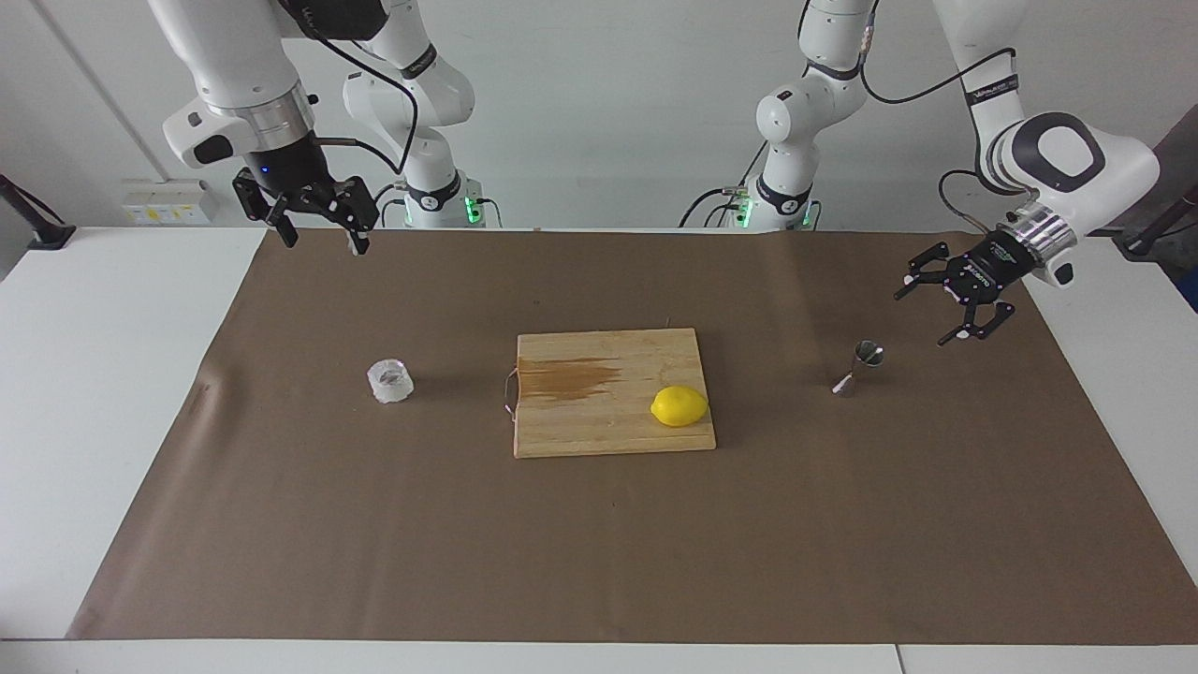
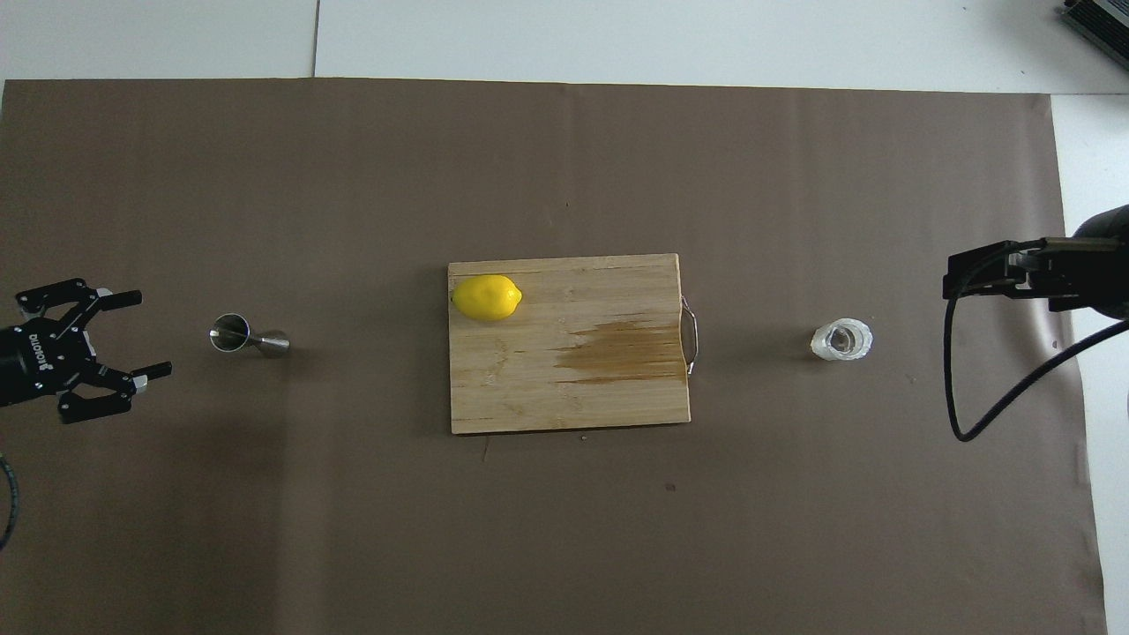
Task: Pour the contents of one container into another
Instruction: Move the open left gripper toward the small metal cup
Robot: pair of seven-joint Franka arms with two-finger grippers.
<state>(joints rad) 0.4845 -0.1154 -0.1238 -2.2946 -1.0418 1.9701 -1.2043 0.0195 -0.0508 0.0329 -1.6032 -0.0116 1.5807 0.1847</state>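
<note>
The clear faceted glass tumbler (image 1: 390,381) stands upright on the brown paper toward the right arm's end of the table; it also shows in the overhead view (image 2: 842,341). The steel hourglass jigger (image 1: 859,368) stands upright toward the left arm's end (image 2: 250,336). My left gripper (image 1: 922,318) is open and empty, raised over the paper just beside the jigger, its fingers turned toward it (image 2: 145,335). My right gripper (image 1: 323,239) is open and empty, held high over the paper's edge by its base, well apart from the tumbler (image 2: 979,278).
A wooden cutting board (image 1: 599,426) with a dark wet stain and a wire handle lies mid-table between the two containers. A yellow lemon (image 1: 679,406) sits on the board's end nearer the jigger (image 2: 486,297). Brown paper (image 1: 599,562) covers the table.
</note>
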